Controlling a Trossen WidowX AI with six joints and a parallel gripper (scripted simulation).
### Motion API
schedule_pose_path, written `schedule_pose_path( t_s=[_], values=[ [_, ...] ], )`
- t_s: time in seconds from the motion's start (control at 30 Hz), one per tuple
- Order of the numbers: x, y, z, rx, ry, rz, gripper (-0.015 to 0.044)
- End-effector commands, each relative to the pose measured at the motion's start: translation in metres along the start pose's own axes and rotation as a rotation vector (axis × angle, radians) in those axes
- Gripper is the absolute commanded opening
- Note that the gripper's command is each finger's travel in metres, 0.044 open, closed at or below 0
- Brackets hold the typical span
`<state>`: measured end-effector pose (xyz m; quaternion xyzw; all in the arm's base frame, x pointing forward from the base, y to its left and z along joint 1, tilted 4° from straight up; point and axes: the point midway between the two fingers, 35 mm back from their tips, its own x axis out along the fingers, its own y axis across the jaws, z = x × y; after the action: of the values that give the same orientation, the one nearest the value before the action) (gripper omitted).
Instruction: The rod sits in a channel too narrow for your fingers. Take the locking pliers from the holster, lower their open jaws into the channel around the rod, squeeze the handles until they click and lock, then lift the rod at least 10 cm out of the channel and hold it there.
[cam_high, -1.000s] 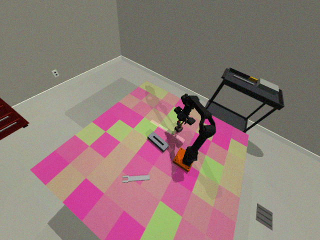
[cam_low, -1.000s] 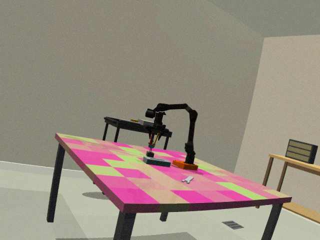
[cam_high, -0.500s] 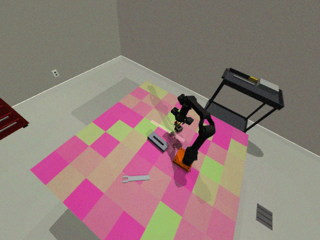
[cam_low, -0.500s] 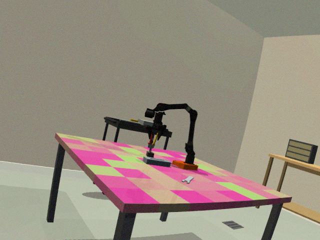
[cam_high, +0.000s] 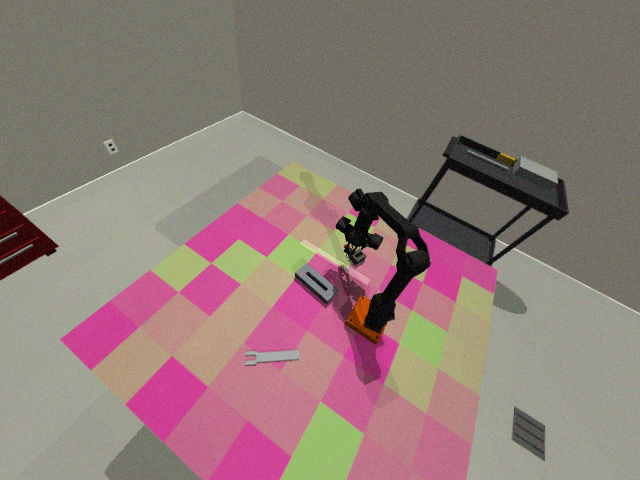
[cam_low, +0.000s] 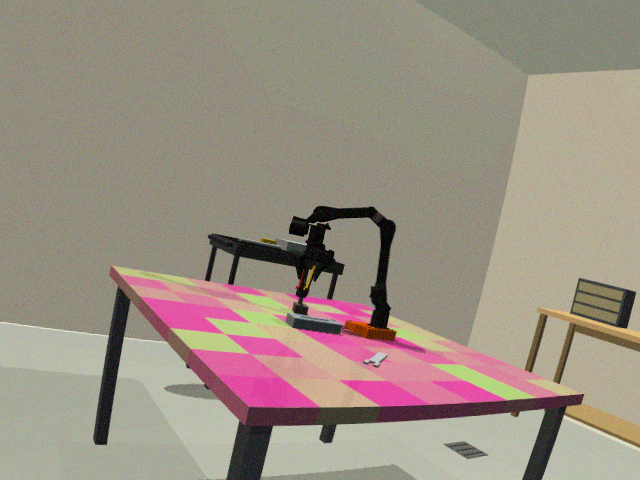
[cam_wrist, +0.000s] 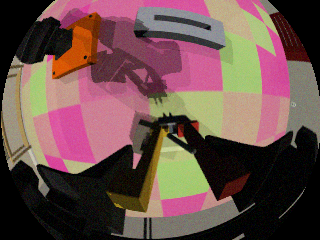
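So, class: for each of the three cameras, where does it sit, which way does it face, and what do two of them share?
Top: high above the table, angled down; whole arm.
Exterior: off to one side, looking across the table; whole arm.
Wrist: on the arm, looking past the jaws; the arm's orange base shows.
Top and exterior share the flat wrench-like piece.
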<state>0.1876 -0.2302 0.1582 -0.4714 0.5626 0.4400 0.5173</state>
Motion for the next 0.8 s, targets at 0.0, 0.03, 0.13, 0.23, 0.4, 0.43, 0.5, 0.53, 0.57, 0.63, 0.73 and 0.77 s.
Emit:
schedule_pose_path(
  t_s=[0.0, 0.03, 0.13, 0.23, 0.4, 0.43, 0.5, 0.53, 0.57, 0.63, 0.73, 0.77],
  values=[
    [-0.001, -0.003, 0.004, -0.042, 0.005, -0.001, 0.0321],
    [-0.001, -0.004, 0.005, -0.053, 0.005, -0.001, 0.0321],
    [-0.001, -0.007, 0.009, -0.084, 0.005, -0.002, 0.0321],
    [-0.001, -0.009, 0.012, -0.115, 0.006, -0.002, 0.0321],
    [-0.001, -0.013, 0.019, -0.166, 0.006, -0.003, 0.0321],
    [-0.001, -0.014, 0.020, -0.177, 0.006, -0.003, 0.0321],
    [-0.001, -0.015, 0.022, -0.197, 0.006, -0.003, 0.0321],
    [-0.001, -0.016, 0.024, -0.208, 0.006, -0.003, 0.0321],
    [-0.001, -0.017, 0.025, -0.218, 0.006, -0.003, 0.0321],
    [-0.001, -0.018, 0.027, -0.239, 0.006, -0.003, 0.0321],
    [-0.001, -0.020, 0.031, -0.270, 0.007, -0.004, 0.0321],
    [-0.001, -0.021, 0.032, -0.280, 0.007, -0.004, 0.0321]
  ],
)
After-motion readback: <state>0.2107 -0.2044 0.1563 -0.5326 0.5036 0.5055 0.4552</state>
